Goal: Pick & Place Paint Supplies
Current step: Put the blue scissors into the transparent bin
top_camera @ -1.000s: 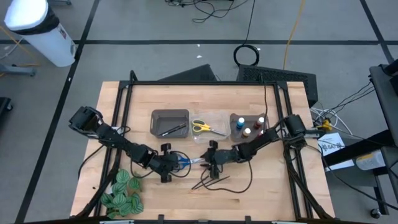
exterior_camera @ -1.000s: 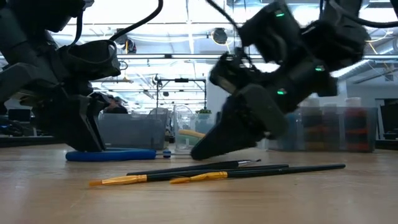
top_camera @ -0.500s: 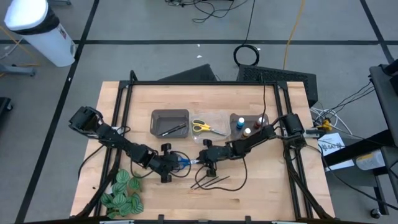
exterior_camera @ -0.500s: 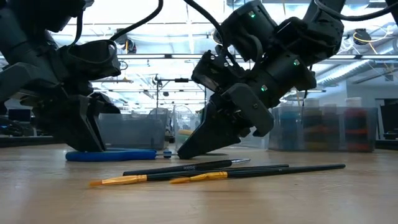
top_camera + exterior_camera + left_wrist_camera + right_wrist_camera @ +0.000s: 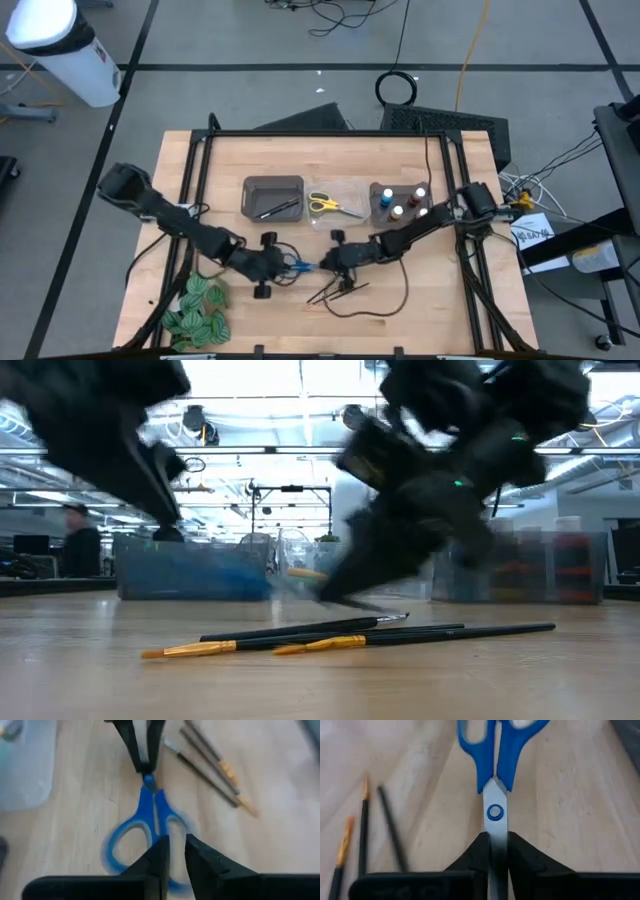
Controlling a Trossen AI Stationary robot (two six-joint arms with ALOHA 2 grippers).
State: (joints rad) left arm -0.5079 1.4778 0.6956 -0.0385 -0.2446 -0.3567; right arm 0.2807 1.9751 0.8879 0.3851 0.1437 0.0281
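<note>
Both arms reach low toward the middle of the counter, tips facing. The left claw (image 5: 281, 266) is part open above the scissors' blue handle; the right claw (image 5: 322, 266) clamps their blades.

light: bright, overhead ceiling strips | blur: both arms smeared in low view | shadows: soft

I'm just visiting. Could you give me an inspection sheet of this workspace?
Surface: wooden table, mostly bare.
Job's things: blue-handled scissors held by the right arm; thin dark paintbrushes lying loose; yellow-handled scissors and small paint bottles already binned.
Clutter: green striped leafy bunch.
Grippers: left gripper jaws part open above the handle; right gripper jaws shut on the blade.
Cables: dark cable across the table.
Surroundings: white cylinder; person far behind.
</note>
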